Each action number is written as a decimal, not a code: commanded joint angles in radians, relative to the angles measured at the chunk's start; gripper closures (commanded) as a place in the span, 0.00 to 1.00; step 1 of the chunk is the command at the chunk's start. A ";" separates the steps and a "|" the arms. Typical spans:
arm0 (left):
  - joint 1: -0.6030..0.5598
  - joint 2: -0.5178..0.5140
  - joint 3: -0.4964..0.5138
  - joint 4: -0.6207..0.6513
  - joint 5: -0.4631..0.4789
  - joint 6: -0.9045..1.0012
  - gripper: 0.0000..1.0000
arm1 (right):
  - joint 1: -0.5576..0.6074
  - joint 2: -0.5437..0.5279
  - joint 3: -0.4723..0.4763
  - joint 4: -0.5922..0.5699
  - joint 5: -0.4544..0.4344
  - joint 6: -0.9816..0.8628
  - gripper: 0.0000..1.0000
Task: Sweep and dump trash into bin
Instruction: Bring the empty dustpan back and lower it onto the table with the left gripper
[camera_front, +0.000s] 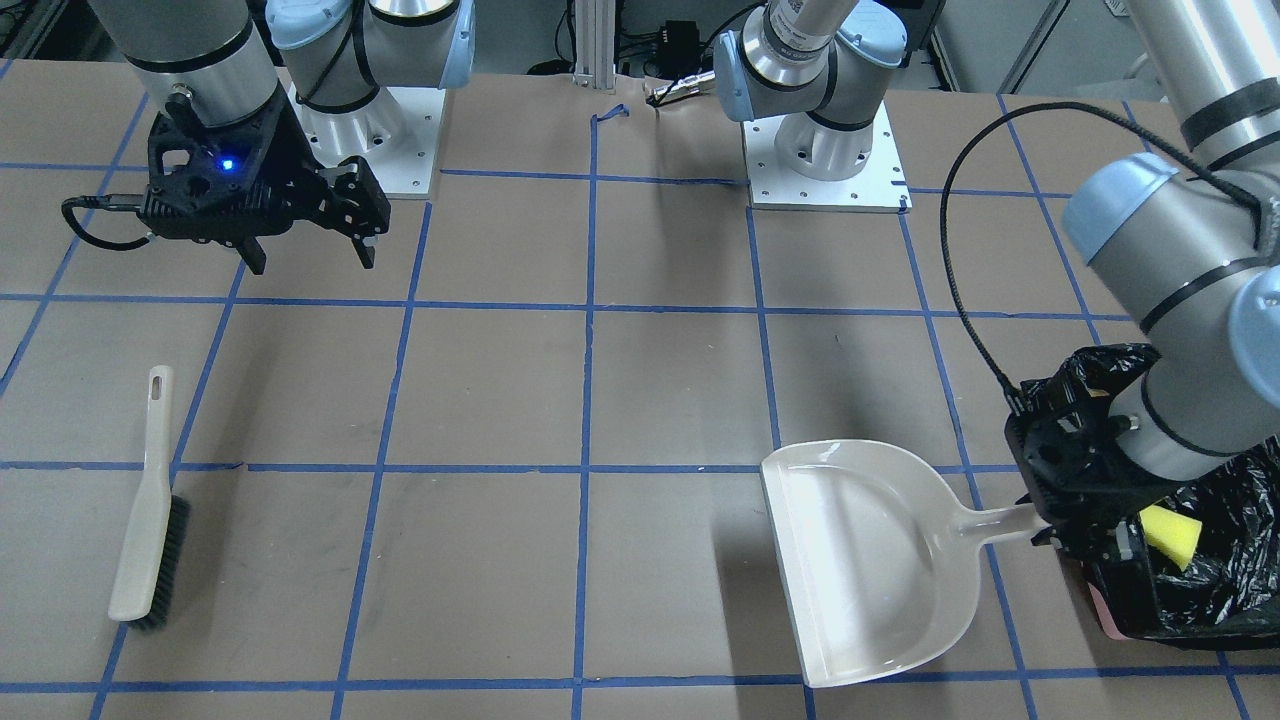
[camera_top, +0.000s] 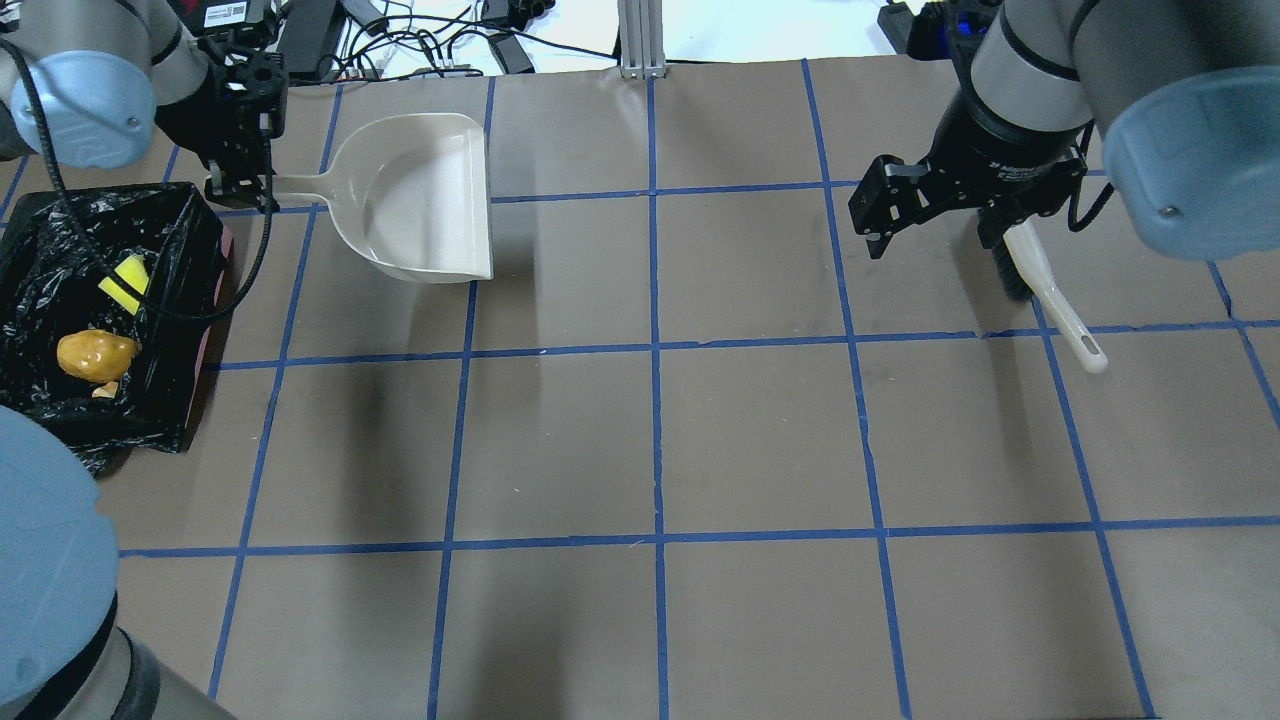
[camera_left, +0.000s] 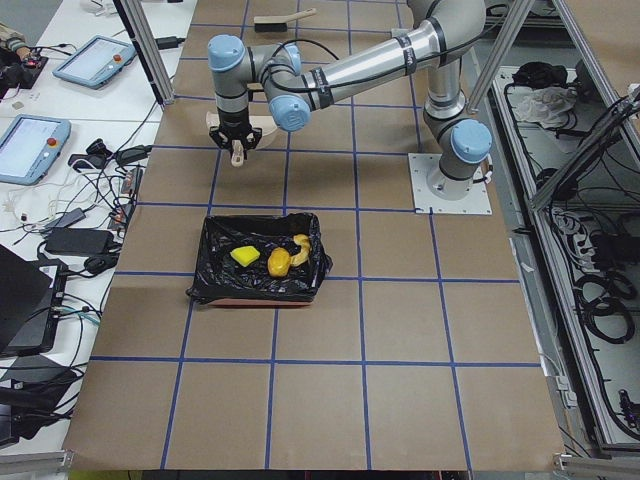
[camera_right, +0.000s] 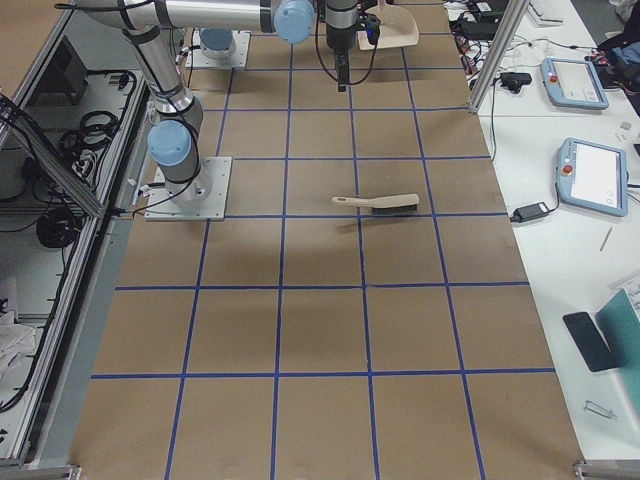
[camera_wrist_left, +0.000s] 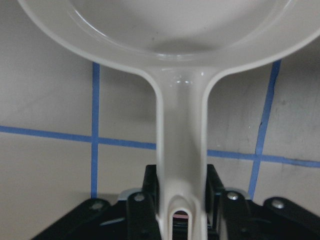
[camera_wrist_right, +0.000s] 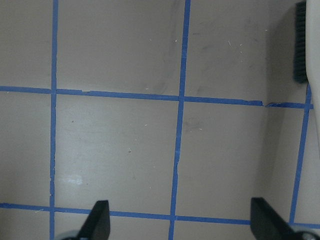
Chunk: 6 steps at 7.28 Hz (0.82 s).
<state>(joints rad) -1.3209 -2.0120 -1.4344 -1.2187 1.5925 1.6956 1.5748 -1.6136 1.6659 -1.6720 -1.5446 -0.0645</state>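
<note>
Clamping the flat handle of the cream plastic dustpan (camera_top: 420, 200), the left gripper (camera_wrist_left: 182, 200) has its black jaws pressed on both sides of the handle, just ahead of the hanging slot. The pan is smooth and glossy, with a rounded back wall and a straight front lip, and it is held in the air above the far left of the brown paper worktop (camera_front: 680, 400), which is gridded with blue tape. Just beside the handle, on the near side, stands the bin (camera_top: 212, 262), a rectangular pinkish box lined with a crinkly, shiny black bag. All the trash lies inside it: the yellow-and-green sponge block (camera_top: 127, 280), the golden-brown potato-like lump (camera_top: 95, 355) and, touching the lump, the pale curved fruit slice (camera_left: 300, 248). At the far right, the right gripper (camera_front: 310, 260) hangs above the worktop with its jaws wide apart and nothing between them, a small blue light glowing on its black body. The brush (camera_front: 150, 510) lies flat just beside it, with a slim cream handle with a slotted end and a strip of dark bristles. White print (camera_top: 1020, 168) on the right arm's black wrist collar may be a maker's name, but it is too small to read.
</note>
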 joint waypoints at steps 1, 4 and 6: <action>-0.030 -0.053 0.000 0.016 0.010 -0.059 0.93 | 0.001 0.000 0.000 0.000 -0.002 0.018 0.00; -0.076 -0.088 -0.008 0.069 0.050 -0.044 0.91 | 0.001 0.000 0.002 0.003 0.000 0.048 0.00; -0.121 -0.094 -0.014 0.080 0.112 0.048 0.91 | 0.001 0.000 0.002 0.003 -0.002 0.048 0.00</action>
<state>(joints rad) -1.4186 -2.1027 -1.4450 -1.1514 1.6740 1.6878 1.5754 -1.6132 1.6674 -1.6692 -1.5452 -0.0174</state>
